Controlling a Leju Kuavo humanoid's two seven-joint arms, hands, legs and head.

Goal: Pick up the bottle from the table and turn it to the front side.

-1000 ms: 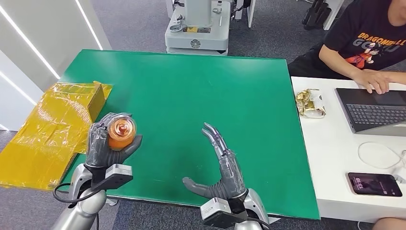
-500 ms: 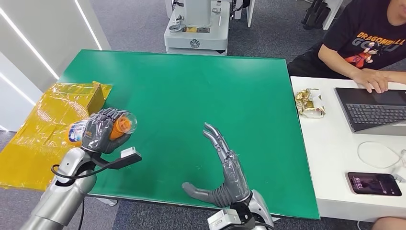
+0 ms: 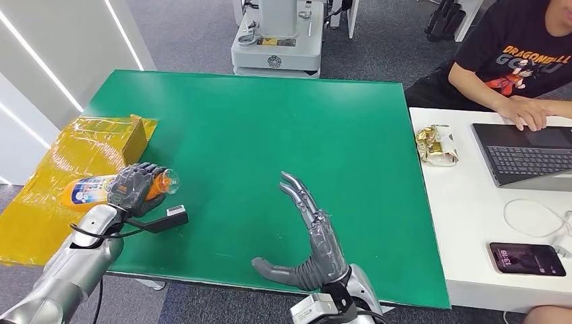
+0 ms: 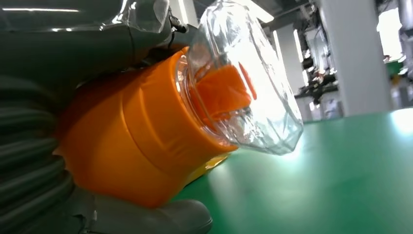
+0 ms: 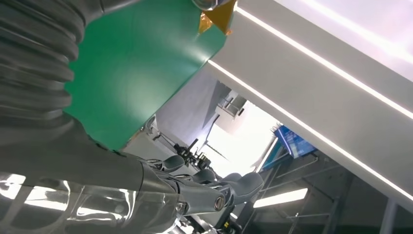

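Since a second ago your left hand (image 3: 133,187) has tipped the bottle (image 3: 91,190) sideways, still grasping it; the wrist view shows its clear cap (image 4: 243,78). Right hand (image 3: 311,237) released.

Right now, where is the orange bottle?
In the head view, the orange bottle lies sideways in the left robot hand, at the green table's left edge, beside the yellow box.

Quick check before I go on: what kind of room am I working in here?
Most likely an office or robotics lab: a green-topped table on grey carpet, a person working at a laptop on the white desk beside it, and a machine base beyond.
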